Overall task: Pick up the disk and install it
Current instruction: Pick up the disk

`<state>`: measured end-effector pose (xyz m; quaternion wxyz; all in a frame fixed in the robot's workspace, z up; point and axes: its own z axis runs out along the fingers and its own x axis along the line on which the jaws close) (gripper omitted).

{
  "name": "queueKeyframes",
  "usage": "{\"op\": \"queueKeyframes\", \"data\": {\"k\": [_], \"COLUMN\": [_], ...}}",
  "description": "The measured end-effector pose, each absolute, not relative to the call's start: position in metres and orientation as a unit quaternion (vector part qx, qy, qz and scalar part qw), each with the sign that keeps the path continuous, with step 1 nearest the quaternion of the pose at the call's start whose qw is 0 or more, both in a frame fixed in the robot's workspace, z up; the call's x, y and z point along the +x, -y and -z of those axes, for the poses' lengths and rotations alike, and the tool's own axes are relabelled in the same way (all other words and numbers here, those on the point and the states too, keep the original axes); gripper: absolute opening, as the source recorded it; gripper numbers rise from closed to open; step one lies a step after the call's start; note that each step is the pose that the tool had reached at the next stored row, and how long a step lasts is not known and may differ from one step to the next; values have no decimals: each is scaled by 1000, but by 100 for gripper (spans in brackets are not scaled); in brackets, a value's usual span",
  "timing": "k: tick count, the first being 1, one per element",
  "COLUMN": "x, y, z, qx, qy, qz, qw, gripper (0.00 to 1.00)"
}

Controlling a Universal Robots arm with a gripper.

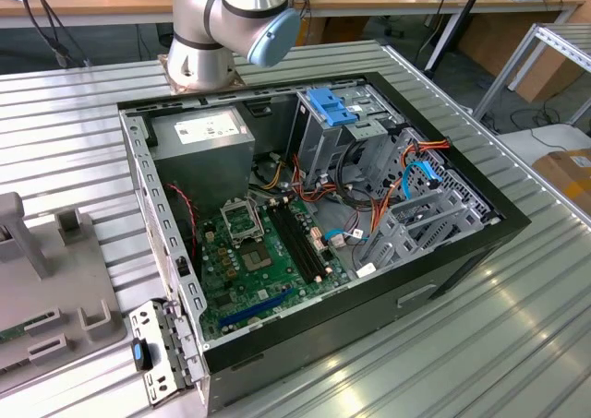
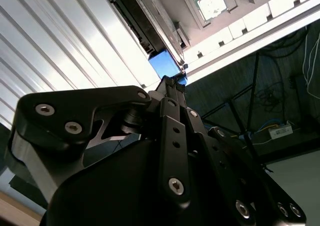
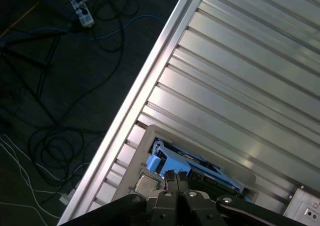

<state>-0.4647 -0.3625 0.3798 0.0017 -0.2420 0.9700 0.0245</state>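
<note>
The disk point(image 3: 192, 165) lies in a pale grey holder on the ribbed metal table, close to the table's edge; its bright blue carrier rail point(image 3: 156, 161) frames it. In the second wrist view the disk point(image 2: 142, 24) is seen edge-on, with the blue rail's end point(image 2: 162, 64) appearing by my fingertips. My gripper point(image 3: 173, 177) point(image 2: 172, 80) is shut, its black fingers pressed together. Whether the tips pinch the blue rail cannot be told.
The exterior view shows the open computer case point(image 1: 462, 252) with a tall grey drive cage point(image 1: 319, 146), blue bracket point(image 1: 331, 107) on top, and a power-supply box point(image 1: 203, 141). The arm's base point(image 1: 208, 40) stands behind it. A grey fixture point(image 1: 37, 289) sits at the exterior view's left. Cables point(image 3: 60, 136) lie on the floor past the table edge.
</note>
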Motion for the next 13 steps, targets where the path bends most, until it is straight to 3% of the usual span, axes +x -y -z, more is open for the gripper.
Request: {"op": "queueKeyframes", "data": {"k": [13], "x": [-465], "y": [362], "z": [-380], "qx": [-244], "qy": [-970], "qz": [-25], "qw": [2], "gripper": [11]}}
